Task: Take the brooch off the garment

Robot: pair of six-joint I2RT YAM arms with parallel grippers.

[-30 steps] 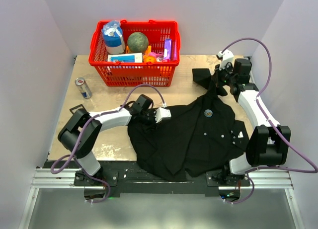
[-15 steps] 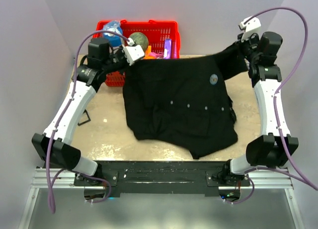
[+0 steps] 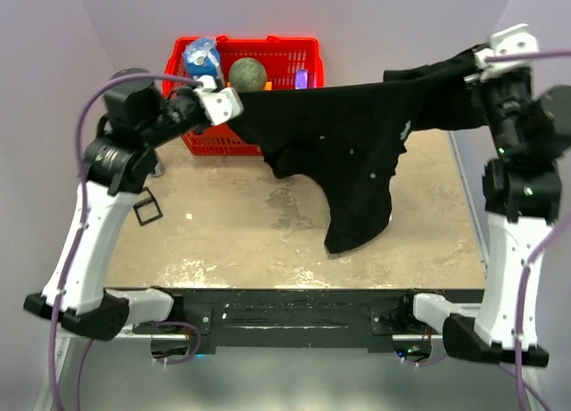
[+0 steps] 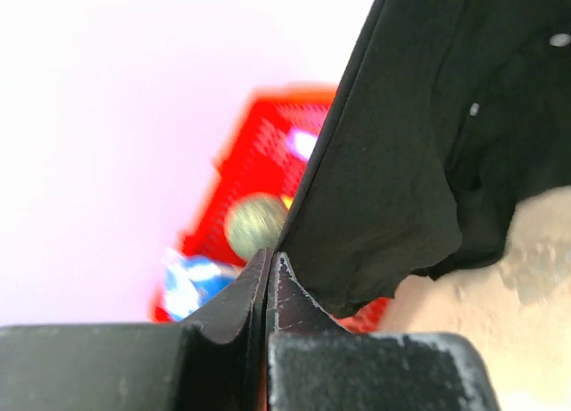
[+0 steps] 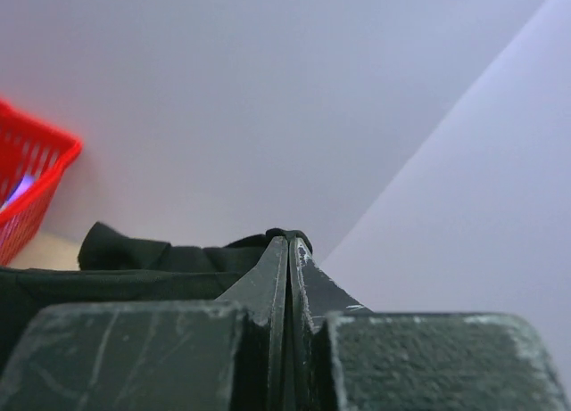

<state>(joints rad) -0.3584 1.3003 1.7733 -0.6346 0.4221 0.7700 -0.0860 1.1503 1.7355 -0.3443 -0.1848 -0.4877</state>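
Observation:
The garment [image 3: 357, 135], a black shirt with small white buttons, hangs stretched in the air between both raised arms, its lower part drooping to the table. A small pale spot [image 3: 406, 129] on its right part looks like the brooch seen at a slant. My left gripper [image 3: 241, 100] is shut on the shirt's left edge, in front of the basket. My right gripper [image 3: 475, 61] is shut on the right end, high up. In the left wrist view the gripper [image 4: 272, 255] pinches the black cloth [image 4: 401, 161]. The right wrist view shows the gripper [image 5: 290, 240] closed on a fold [image 5: 134, 268].
A red basket [image 3: 214, 136] with a green ball [image 3: 247, 74] and a blue packet [image 3: 202, 59] stands at the back left, right behind the left gripper. A small black frame [image 3: 143, 206] lies on the tan table [image 3: 232, 224] at the left. Walls close in on both sides.
Both arms have risen and spread apart, lifting the shirt from the table until it hangs taut between them. The right gripper went up and right, the left went up and back toward the basket.

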